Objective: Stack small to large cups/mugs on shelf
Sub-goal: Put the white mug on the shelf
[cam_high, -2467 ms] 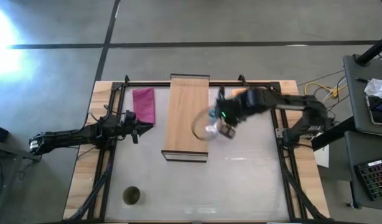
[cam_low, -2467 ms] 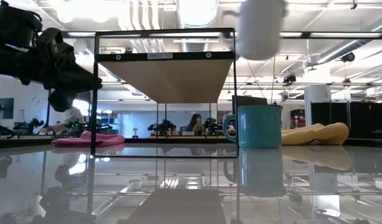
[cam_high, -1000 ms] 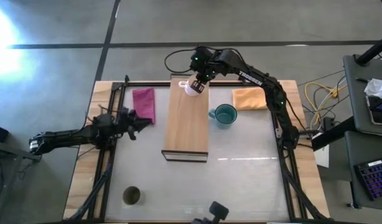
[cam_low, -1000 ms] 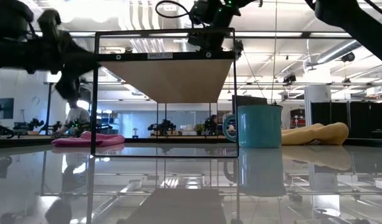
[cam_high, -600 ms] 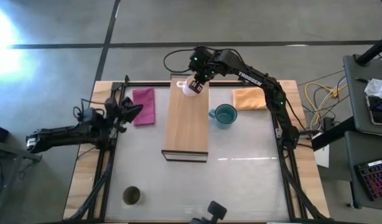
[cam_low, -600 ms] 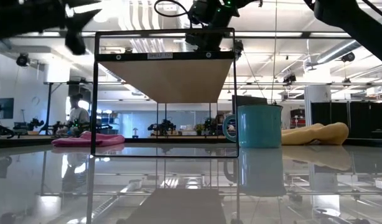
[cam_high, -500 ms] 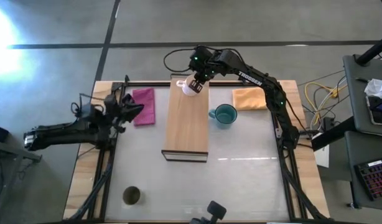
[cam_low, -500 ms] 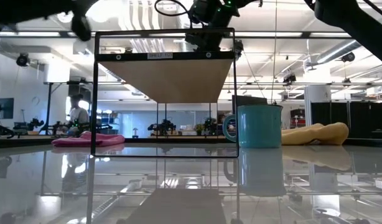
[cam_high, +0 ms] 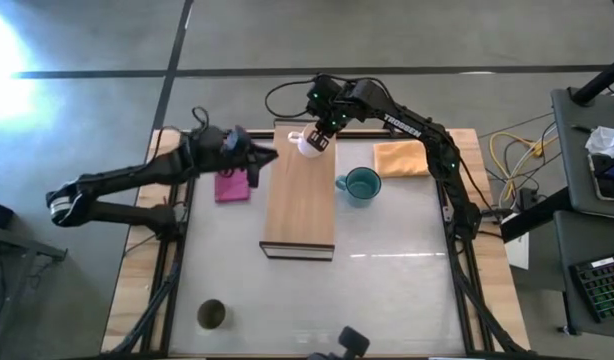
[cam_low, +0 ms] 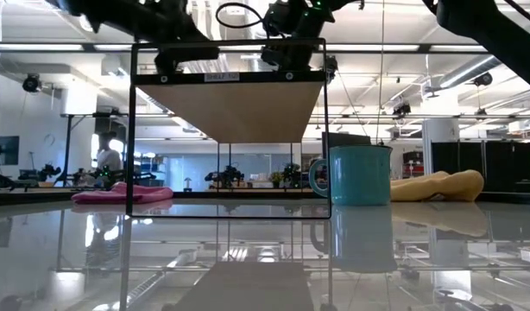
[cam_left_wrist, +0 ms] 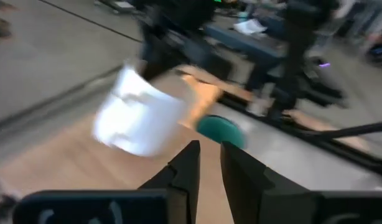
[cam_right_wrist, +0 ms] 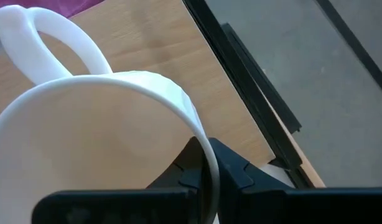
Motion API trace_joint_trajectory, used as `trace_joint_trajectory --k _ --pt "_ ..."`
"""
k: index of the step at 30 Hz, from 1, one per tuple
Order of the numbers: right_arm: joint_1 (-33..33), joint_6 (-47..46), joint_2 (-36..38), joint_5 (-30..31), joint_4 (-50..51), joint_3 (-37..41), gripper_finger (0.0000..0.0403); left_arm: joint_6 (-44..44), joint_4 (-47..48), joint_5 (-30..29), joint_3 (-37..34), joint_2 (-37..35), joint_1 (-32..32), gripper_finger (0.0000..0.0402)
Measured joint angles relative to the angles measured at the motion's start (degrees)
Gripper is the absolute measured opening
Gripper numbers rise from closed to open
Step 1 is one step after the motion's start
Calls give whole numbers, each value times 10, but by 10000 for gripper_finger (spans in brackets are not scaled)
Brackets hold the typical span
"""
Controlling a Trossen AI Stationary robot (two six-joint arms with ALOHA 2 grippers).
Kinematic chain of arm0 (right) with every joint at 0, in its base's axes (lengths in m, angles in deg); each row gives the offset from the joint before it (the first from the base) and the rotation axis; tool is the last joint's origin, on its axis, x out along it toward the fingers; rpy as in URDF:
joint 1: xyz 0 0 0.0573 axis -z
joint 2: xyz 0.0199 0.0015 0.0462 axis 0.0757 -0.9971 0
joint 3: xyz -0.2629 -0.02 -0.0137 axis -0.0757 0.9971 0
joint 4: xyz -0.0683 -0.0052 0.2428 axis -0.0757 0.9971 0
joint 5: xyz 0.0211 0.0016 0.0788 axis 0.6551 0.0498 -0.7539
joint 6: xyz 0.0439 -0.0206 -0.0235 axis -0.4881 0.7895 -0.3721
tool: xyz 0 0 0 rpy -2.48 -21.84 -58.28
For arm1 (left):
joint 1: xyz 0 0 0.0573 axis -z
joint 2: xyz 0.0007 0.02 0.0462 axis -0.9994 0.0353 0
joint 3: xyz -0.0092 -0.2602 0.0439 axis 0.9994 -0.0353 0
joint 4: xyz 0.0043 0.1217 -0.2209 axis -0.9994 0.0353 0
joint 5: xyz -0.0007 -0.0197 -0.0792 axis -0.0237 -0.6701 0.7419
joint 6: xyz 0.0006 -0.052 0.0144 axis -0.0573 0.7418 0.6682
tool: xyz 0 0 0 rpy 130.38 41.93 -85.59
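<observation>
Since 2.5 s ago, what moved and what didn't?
The right tool carried the white mug from the shelf's right edge to the far end of the shelf, still clamped on its rim. The left tool swung up from beside the pink cloth toward the shelf. The teal mug, orange cloth and olive cup stayed put.

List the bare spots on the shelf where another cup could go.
The shelf is bare from its middle to the near end. Its far end is crowded: the right gripper holds the white mug, and the left gripper hovers alongside.
</observation>
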Motion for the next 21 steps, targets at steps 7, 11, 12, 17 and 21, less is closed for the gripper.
trace_joint_trajectory --k 7,11,12,17,21 --pt "0 0 0 -24 -1 0 13 -82 49 7 43 48 -71 50" --pt "0 1 0 -24 -2 0 13 -82 36 72 45 73 -95 50" --pt "0 2 0 -24 -2 0 13 -83 31 84 45 78 -98 50" --pt "0 6 0 -24 -15 0 13 -83 11 91 45 104 -105 50" --pt "0 6 0 -26 -25 0 13 -102 6 91 52 110 -112 50"
